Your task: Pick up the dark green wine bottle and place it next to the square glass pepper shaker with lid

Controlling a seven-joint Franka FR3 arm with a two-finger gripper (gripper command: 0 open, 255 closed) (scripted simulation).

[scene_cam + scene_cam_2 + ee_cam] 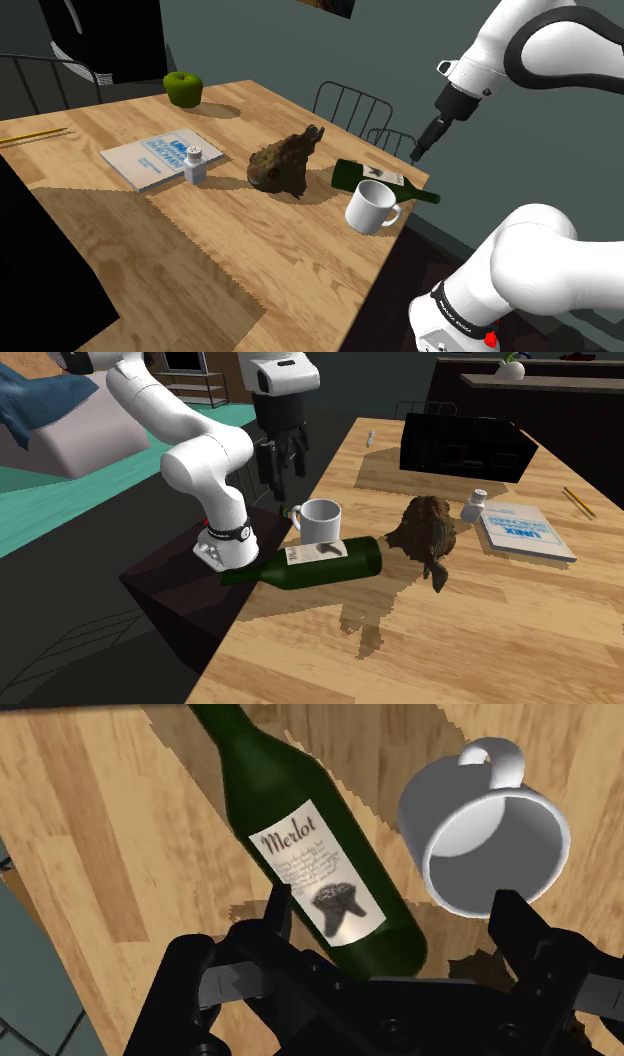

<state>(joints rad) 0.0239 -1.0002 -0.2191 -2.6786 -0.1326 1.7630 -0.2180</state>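
Wrist view: fingers (515, 929) spread apart over the lying dark green wine bottle (300, 834), seemingly not touching it, white mug (490, 824) beside.

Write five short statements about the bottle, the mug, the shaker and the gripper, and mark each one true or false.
1. The wine bottle lies on its side on the table. True.
2. The white mug is tipped over. False: it stands upright, mouth up, beside the bottle.
3. The gripper is shut on the bottle. False: it hangs above the bottle with its fingers apart, holding nothing.
4. The shaker stands by the book. True.
5. A brown lumpy object lies between the bottle and the shaker. True.
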